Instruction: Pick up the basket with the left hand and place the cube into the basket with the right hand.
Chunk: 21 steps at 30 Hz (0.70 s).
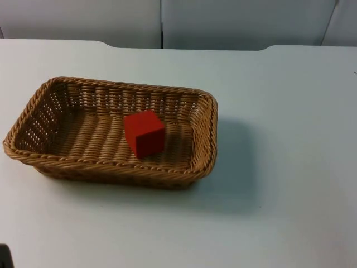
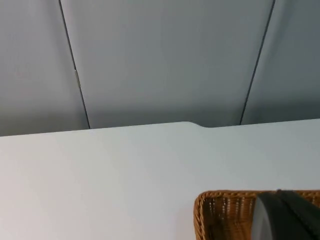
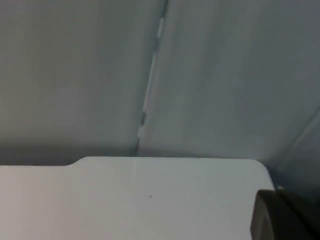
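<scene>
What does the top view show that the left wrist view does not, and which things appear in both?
Top view alone: the red cube lying inside the basket, whose whole rim sits on the table.
Both: a black fingertip of the left claw, the basket, the white table and the grey partition wall.

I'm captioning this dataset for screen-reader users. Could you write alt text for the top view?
A red cube sits inside a rectangular woven wicker basket, which rests on the white table left of centre. A grey partition wall runs along the table's far edge.
</scene>
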{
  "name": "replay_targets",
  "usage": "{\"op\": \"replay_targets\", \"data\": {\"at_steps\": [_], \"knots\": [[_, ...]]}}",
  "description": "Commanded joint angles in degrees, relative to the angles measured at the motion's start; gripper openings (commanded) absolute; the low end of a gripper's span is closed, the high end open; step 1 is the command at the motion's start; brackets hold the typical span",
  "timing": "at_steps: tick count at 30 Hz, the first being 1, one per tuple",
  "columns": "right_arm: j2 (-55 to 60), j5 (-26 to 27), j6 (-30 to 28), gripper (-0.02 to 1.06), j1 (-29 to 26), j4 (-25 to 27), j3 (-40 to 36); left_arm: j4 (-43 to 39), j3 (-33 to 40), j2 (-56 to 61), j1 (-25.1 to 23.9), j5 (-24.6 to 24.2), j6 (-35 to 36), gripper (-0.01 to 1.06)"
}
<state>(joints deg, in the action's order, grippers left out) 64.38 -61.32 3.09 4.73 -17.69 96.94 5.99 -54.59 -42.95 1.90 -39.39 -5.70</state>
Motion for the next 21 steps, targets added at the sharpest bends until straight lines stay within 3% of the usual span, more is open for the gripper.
{"op": "replay_targets", "data": {"at_steps": [1,6,10,16,21], "knots": [[-6.3,-1.8,2.6,0.0,-0.3,-3.3,-2.1,-1.8,0.0,5.9,0.0,-7.5,-0.1,0.0],[-17.0,-3.0,4.8,0.0,-0.3,-3.8,-9.5,-4.9,0.6,12.5,0.0,-13.1,0.3,0.0],[-31.8,-2.7,8.7,0.0,-0.3,-3.7,-21.3,-5.1,6.4,18.1,0.0,-18.0,0.1,0.0],[-51.0,-1.4,9.7,0.0,-0.3,-0.4,-34.2,3.6,16.9,27.0,0.0,-16.7,-1.7,0.0],[-62.6,-1.4,7.7,0.0,-0.3,1.2,-42.4,8.5,18.1,33.1,0.7,-16.9,-6.8,0.0]]}}
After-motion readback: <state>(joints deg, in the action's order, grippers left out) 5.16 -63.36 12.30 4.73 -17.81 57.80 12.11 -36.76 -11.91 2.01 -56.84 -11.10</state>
